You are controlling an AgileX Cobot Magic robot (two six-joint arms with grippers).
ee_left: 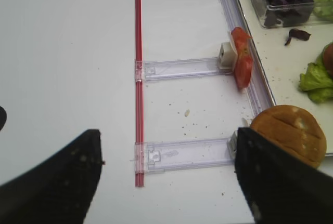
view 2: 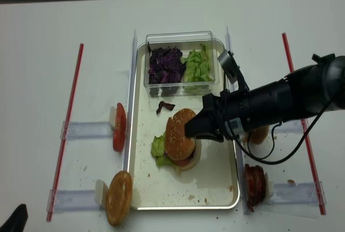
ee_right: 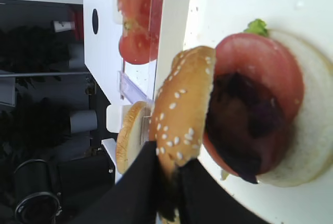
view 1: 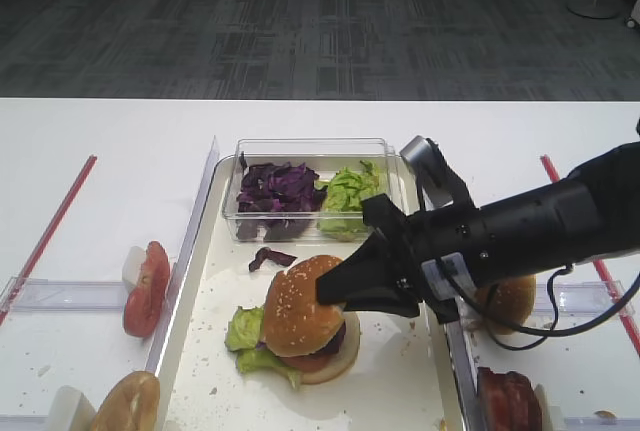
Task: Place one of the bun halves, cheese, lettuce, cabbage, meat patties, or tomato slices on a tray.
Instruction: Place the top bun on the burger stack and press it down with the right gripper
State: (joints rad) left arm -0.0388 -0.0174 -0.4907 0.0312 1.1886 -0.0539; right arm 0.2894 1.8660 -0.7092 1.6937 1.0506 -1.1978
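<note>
the right gripper point(view 1: 335, 296) has its jaws clamped on the sesame bun top point(view 1: 302, 303), tilted over the stacked tomato slice point(ee_right: 260, 65) in the tray point(view 1: 205, 291); left jaws stand wide.

White surface point(view 1: 110, 141), matte, evenly lit from above, soft shadows only. Crumbs scattered on it near the clear rails. Behind the far edge: dark grey carpet floor point(view 1: 300, 21) with a blocky tile pattern. Top right corner of the high view has a pale round stand base point(view 1: 597, 3) on the carpet. Two red strips, left one point(view 2: 66, 129) and right one point(view 2: 301, 119), run along the surface.
</note>
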